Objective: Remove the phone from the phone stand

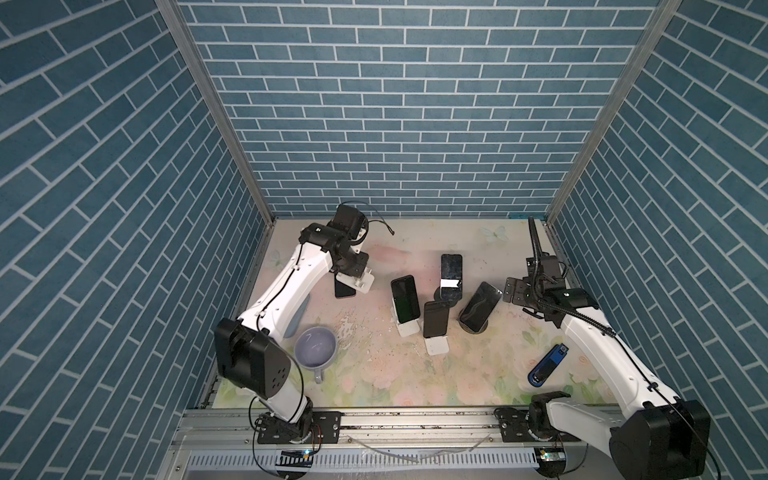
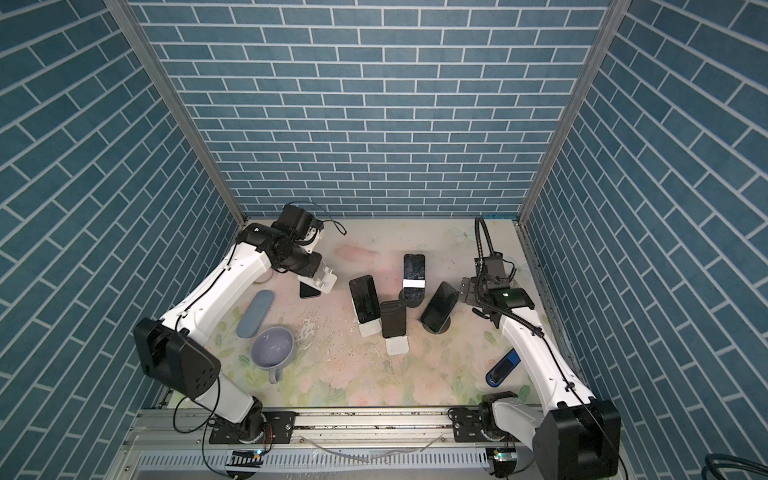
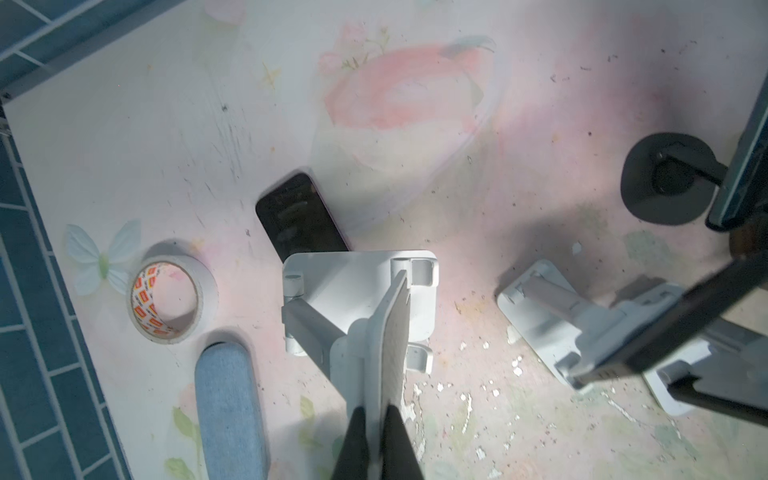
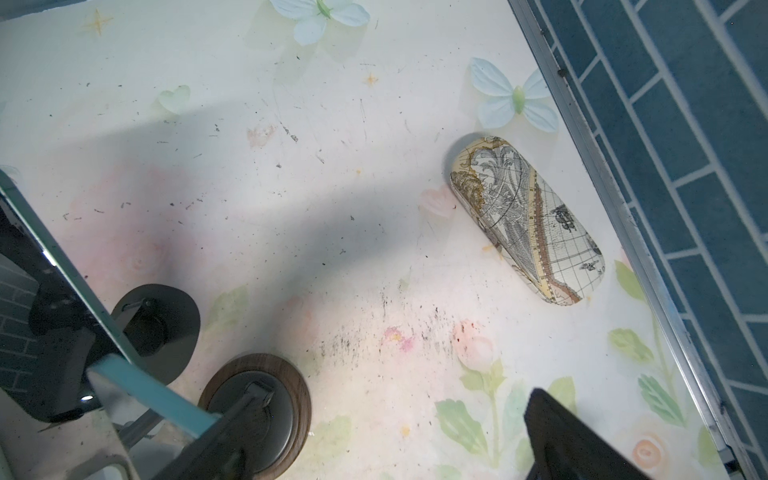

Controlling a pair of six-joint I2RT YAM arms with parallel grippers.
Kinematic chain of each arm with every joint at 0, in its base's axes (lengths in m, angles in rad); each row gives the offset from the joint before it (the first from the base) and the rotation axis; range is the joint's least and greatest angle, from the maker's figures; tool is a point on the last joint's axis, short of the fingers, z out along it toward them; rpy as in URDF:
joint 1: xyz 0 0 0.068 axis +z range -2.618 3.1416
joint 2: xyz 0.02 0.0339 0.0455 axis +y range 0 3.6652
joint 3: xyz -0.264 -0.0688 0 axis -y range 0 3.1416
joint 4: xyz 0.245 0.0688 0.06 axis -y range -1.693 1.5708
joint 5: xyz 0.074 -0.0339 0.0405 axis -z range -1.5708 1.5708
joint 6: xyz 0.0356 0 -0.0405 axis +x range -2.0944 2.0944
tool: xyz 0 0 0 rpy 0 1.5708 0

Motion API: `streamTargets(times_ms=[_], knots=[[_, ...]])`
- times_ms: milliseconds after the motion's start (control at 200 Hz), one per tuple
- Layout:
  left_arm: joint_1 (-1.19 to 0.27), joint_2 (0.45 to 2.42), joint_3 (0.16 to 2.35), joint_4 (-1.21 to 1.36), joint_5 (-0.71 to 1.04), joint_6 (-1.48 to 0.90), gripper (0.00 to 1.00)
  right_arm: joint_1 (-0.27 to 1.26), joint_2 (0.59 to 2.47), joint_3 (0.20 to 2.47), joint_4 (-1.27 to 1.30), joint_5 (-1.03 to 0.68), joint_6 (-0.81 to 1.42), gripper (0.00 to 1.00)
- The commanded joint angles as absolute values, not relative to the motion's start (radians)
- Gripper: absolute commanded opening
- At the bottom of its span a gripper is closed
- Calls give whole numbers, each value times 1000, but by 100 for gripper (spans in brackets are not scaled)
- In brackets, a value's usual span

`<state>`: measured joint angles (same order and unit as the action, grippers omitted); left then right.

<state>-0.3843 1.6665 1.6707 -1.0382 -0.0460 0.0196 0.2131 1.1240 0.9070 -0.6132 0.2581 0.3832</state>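
Four other phones (image 1: 435, 318) sit propped mid-table (untouched). The right gripper (image 1: 517, 293) gapes wide, empty. The left gripper (image 3: 375, 411) pinches the bare white stand (image 3: 357, 286) by its back plate. Just beyond its base the phone (image 3: 301, 216) lies flat on the table (image 3: 457, 187); removal looks done.

Black phone (image 3: 301, 216) lies flat, partly hidden behind empty white phone stand (image 3: 357, 291).

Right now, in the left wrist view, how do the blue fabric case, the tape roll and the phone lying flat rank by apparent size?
Largest: blue fabric case, though the frame cuts it off.
Next: tape roll and flat phone look alike. The white stand hides part of the phone, so I do not rank them.
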Motion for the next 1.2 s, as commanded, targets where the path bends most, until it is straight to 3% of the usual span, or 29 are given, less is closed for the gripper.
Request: streamTargets(times_ms=[0,295,675,920,1195], knots=[[-380,1750,1770,-1010,-70,50,0,212,1126,913,-623,281,359,99],[-379,2051,2043,-966,-1,61,0,212,1065,870,-553,298,358,99],[-377,2377,2397,-1099,69,-2,0,212,1057,846,-512,315,342,99],[-357,2441,2441,-1134,101,-51,0,212,1074,843,-503,305,342,99],[-345,2449,2389,-1130,107,-68,8,212,1072,841,-505,303,345,99]])
